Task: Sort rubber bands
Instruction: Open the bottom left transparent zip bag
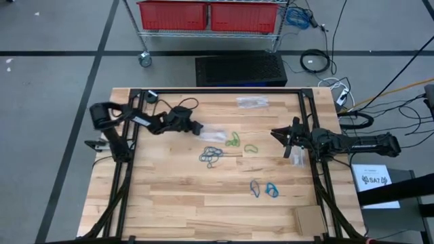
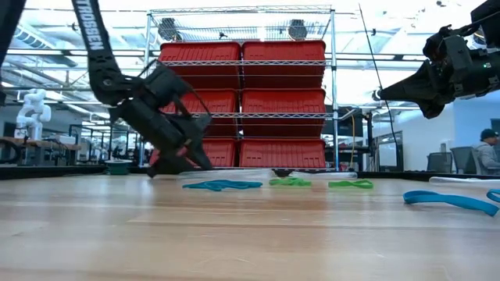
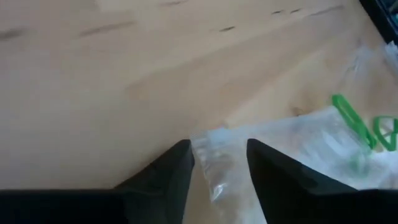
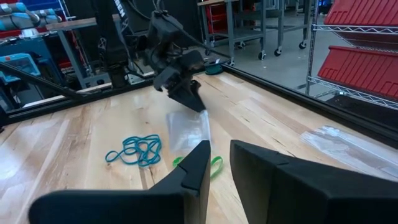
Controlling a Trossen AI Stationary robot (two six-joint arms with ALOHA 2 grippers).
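1. My left gripper (image 1: 194, 127) is down at the table (image 1: 169, 203), left of centre, and its two dark fingers (image 3: 168, 177) are closing on the edge of a clear plastic bag (image 3: 292, 146); the wrist camera shows the plastic running between the tips.
2. My right gripper (image 1: 277, 133) hangs above the table's right side, jaws a narrow gap apart, holding nothing.
3. Bag count from overhead: three. One is between my left gripper's open fingers; a second clear bag (image 1: 252, 102) lies flat near the far edge, and a third by my right gripper.
4. Rubber bands: a tangle of blue bands (image 1: 211, 156) sits at mid-table, just near of my left gripper's bag. I cannot count its loops.
5. Green bands: one cluster (image 1: 232, 140) lies right beside my left gripper's bag, and a single green loop (image 1: 251, 147) sits a little right of it.
6. Nearer me, right of centre, I count two more: a dark blue loop (image 1: 255, 188) and a bright blue loop (image 1: 272, 190), just beside each other.
7. A small cardboard piece (image 1: 309, 219) lies at the near right corner.
8. On the left wrist camera a green band (image 3: 351, 118) shows at the bag, cut off by the frame; whether it lies on or under the plastic I cannot tell.
9. Red bins (image 2: 242, 101) fill the shelf behind the table.
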